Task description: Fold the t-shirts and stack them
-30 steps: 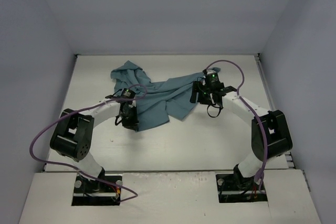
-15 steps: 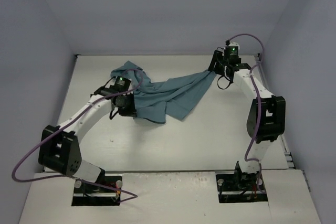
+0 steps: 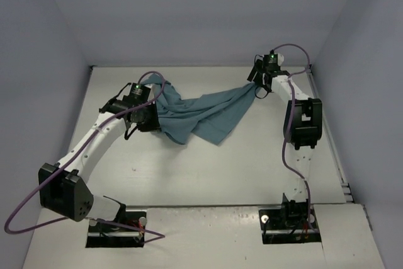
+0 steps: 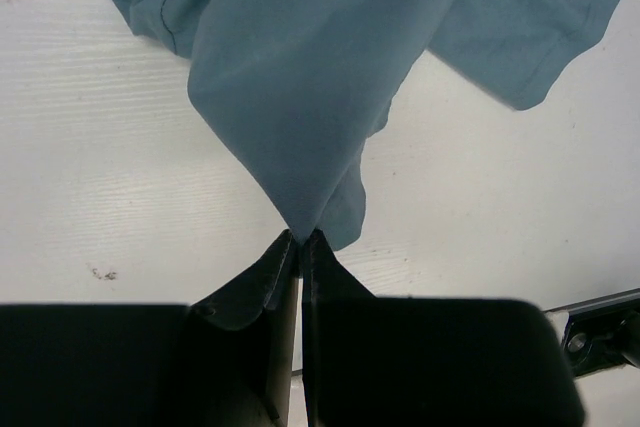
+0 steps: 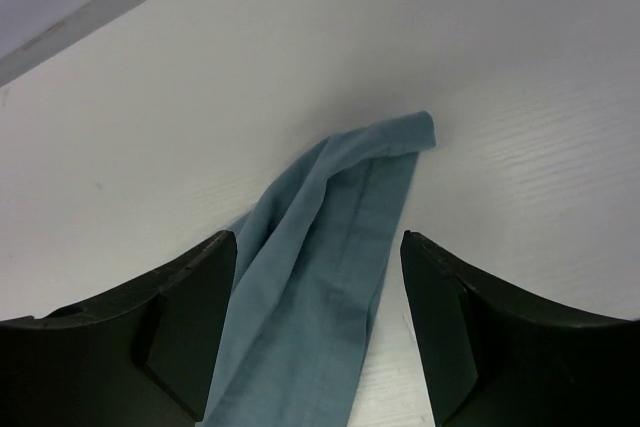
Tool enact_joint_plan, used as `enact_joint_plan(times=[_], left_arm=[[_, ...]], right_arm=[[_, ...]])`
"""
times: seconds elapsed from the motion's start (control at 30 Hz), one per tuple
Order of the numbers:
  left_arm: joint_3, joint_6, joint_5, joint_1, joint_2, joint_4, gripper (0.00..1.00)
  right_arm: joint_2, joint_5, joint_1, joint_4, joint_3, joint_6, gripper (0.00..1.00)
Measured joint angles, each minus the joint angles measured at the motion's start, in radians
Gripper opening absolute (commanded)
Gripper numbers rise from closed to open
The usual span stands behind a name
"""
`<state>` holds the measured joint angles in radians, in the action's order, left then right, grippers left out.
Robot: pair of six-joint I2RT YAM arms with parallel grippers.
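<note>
**A:** Two arms out over the table. How are they posed?

**B:** The left arm slants from its near-left base toward the far left, with its wrist turned in toward the middle. The right arm runs almost straight from near to far along the right side, and its wrist bends left at the far end.

**A:** And the left gripper?

**B:** Closed tight. Its fingertips meet on a pinched point of the t-shirt, and the cloth fans out from that pinch.

**A:** The right gripper?

**B:** Its jaws stand well apart. A narrow folded end of the teal cloth lies flat on the table between them, and neither finger clamps it.

**A:** Where does the shirt sit overall?

**B:** It lies crumpled across the far half of the table, between the two grippers. It is bunched and wide toward the left and tapers to a thin strip at the far right.
</note>
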<state>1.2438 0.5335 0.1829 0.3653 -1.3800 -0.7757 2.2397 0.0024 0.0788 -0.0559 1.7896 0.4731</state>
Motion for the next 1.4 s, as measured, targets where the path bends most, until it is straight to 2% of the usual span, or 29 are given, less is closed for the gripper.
enact_joint_plan(times=[0.47, 0.77, 0.97, 1.17, 1.4], left_arm=[[0.010, -0.006, 0.004, -0.007, 0.060, -0.033, 0.00], [0.002, -0.006, 0.003, -0.007, 0.087, -0.044, 0.00], [0.002, -0.006, 0.003, -0.007, 0.094, -0.048, 0.00], [0.002, -0.006, 0.003, -0.007, 0.094, -0.050, 0.00], [0.002, -0.006, 0.003, -0.015, 0.094, -0.051, 0.00]], right_arm=[[0.122, 0.065, -0.008, 0.000, 0.097, 0.100, 0.65], [0.164, 0.071, -0.013, 0.002, 0.145, 0.132, 0.59], [0.165, 0.071, -0.014, 0.004, 0.145, 0.146, 0.33], [0.165, 0.070, -0.014, 0.004, 0.144, 0.157, 0.02], [0.165, 0.069, -0.020, 0.004, 0.142, 0.149, 0.00]])
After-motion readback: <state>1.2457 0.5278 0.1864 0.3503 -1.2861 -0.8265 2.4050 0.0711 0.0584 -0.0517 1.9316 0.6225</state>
